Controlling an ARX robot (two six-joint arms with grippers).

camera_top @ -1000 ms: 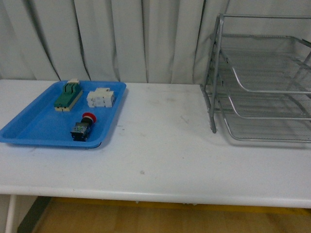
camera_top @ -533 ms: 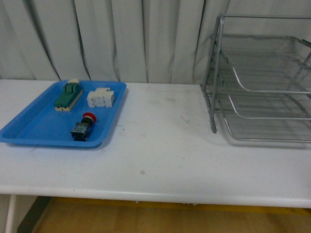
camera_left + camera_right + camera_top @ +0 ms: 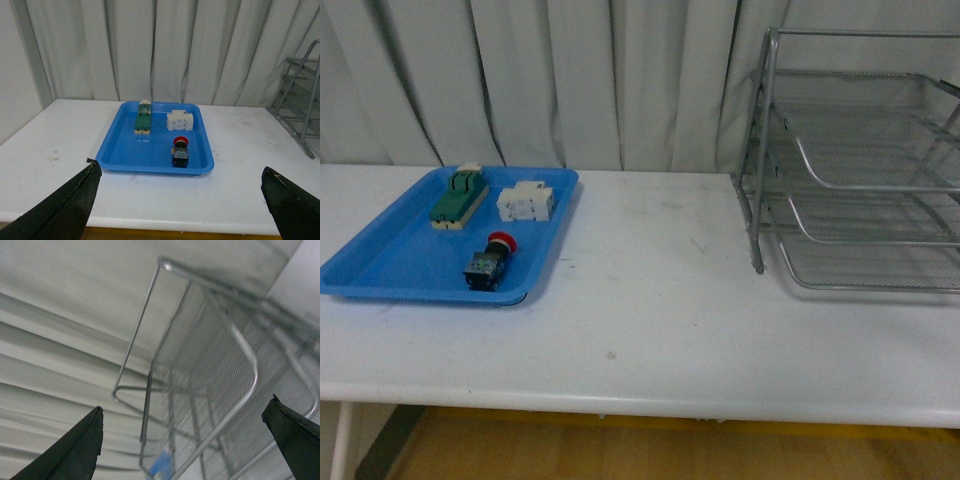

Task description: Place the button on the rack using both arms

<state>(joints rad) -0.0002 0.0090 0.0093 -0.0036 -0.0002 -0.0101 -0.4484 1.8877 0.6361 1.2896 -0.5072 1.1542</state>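
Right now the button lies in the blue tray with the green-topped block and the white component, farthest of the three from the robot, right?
Not farthest. The button lies in the blue tray with the green-topped block and the white component, but nearest of the three to the robot, by the tray's near rim. The front view shows it.

Metal wire-mesh rack [image 3: 880, 125], glossy plastic tray [image 3: 390, 265], matt, scuffed table [image 3: 650, 300]

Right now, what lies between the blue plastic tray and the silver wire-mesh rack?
Nothing: in the front view that stretch of white table is bare, from the blue plastic tray to the silver wire-mesh rack.
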